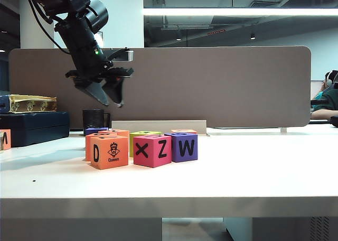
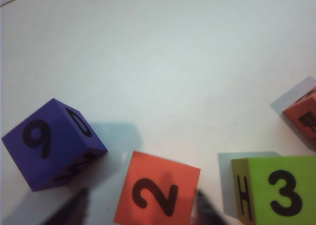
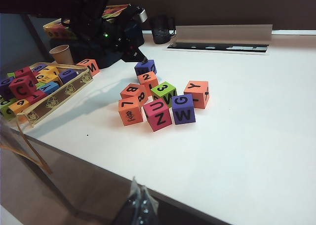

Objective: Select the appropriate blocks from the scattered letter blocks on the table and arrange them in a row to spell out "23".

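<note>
Left gripper [image 1: 108,95] hovering above the block cluster, fingers parted, holding nothing, orange "2" block [image 2: 158,191] sitting directly beneath its fingertips, lime green "3" block [image 2: 276,188] just beside that, purple block [image 2: 52,143] near, white table [image 1: 237,172] below, right gripper shut, holding nothing.

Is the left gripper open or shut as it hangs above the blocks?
Open: the left gripper hangs above the block cluster, its two fingers visibly parted with nothing between them, over the orange "2" block.

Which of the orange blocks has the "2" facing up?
The orange block lying between the purple "9" block and the lime green "3" block, under the left gripper. The other orange blocks show letters on top.
</note>
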Tool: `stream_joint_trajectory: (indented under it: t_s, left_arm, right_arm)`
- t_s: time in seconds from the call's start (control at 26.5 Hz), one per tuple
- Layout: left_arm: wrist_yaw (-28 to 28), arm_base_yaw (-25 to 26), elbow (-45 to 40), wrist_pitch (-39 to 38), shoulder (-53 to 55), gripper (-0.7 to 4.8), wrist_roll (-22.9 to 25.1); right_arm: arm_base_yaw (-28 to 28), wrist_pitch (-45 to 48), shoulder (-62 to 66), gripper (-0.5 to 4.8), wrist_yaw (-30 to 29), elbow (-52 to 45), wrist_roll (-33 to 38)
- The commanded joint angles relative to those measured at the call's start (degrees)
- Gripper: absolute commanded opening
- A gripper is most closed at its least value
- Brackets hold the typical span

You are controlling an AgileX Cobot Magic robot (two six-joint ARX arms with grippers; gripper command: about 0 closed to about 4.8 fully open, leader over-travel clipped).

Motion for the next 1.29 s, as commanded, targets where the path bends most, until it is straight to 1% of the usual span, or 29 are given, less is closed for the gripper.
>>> stream_joint_trajectory:
  t_s: [0.04,0.08,0.26,0.45,0.79,1.29]
  left_arm:
    - [-0.2,-0.1,0.2,0.2,0.3,3.86,3.5]
    - [-0.2,-0.1,0.2,0.2,0.6,4.00,4.3]
    - [-0.2,-0.1,0.2,0.0,2.4,4.01,8.6]
    - [-0.2,-0.1,0.3,0.0,4.6,4.01,8.6]
    - [-0.2,-0.1,0.2,-0.4,5.0,4.00,8.6]
    - [-0.2,-0.1,0.2,-0.6,5.0,3.99,8.6]
  right_arm:
    - [0.0,-0.4,0.2,-0.01,0.0,0.1,0.0]
    - [0.0,-0.5,0.2,-0.01,0.0,0.1,0.0]
    - [0.0,-1.7,0.2,-0.01,0.0,0.1,0.0]
    - [0.0,-1.8,0.8,-0.01,-0.2,0.1,0.0]
    - [0.0,-1.1,2.5,-0.01,-0.2,0.2,0.0]
    - [0.0,2.8,2.7,-0.01,-0.2,1.0,0.0]
